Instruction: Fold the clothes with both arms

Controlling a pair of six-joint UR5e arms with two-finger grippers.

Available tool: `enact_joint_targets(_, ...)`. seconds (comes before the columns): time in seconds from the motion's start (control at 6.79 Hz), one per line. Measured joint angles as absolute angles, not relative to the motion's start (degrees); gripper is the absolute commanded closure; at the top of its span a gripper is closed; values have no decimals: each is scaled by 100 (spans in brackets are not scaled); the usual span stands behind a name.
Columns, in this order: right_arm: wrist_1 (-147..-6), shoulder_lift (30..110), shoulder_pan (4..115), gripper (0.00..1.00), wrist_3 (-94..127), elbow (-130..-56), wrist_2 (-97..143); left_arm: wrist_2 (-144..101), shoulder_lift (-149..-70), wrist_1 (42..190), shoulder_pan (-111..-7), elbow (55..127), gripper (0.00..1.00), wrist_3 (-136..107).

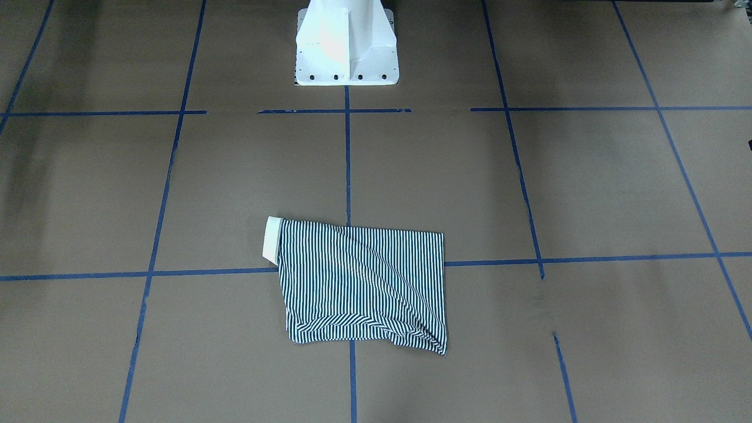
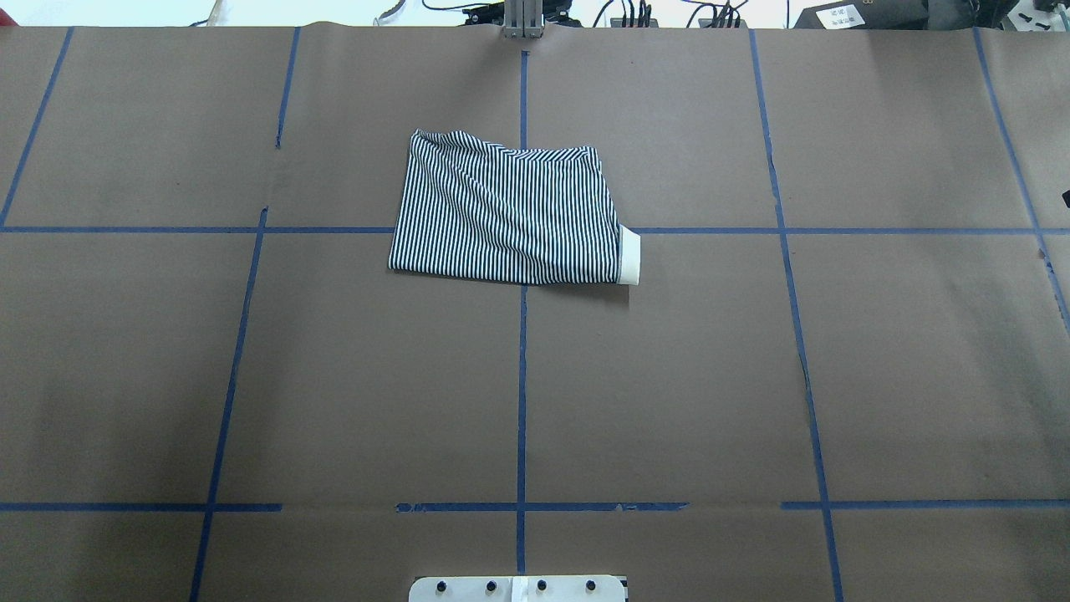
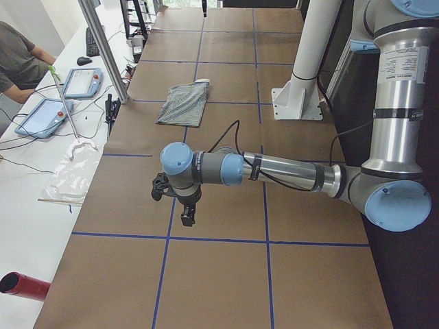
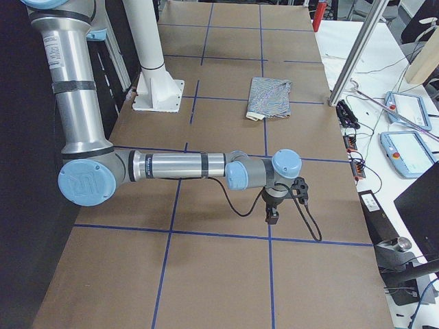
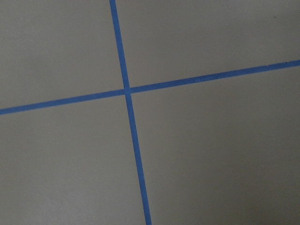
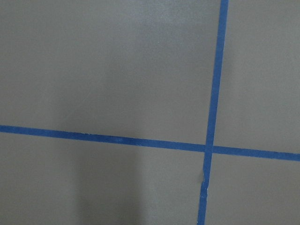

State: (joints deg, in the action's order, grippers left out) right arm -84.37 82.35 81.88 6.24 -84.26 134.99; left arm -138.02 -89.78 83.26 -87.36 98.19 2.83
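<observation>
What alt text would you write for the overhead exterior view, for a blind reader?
A folded striped polo shirt lies flat on a brown table gridded with blue tape, cream collar at its right end. A white base plate sits at the bottom edge.

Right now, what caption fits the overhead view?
Folded striped polo shirt lies on the taped brown table, cream collar showing.

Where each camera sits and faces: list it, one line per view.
Front-facing: across the table, facing the pedestal; no arms.
Overhead: above the pedestal, looking forward; only its foot shows.
Left: table's end; near left arm.
Right: opposite end; near right arm.
Left wrist: down at tape lines; no body.
Right wrist: the same.
Shared: all four exterior views show the shirt.
</observation>
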Motion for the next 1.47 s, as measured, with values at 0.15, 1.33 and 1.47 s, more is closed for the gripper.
enact_joint_targets(0.15, -8427, 8332, 8203, 0, 626, -8550, 13484, -13875, -8992, 8345, -8826, 9828, 0, 297)
enact_joint_targets(1.33, -8383, 8512, 8292, 0, 658, -8670, 13389, -13945, -8913, 8453, -8877, 9559, 0, 325)
enact_joint_targets(1.47, -8381, 8517, 8289, 0, 623, -8682, 13255, -13937, -8902, 8511, -8877, 9513, 0, 334)
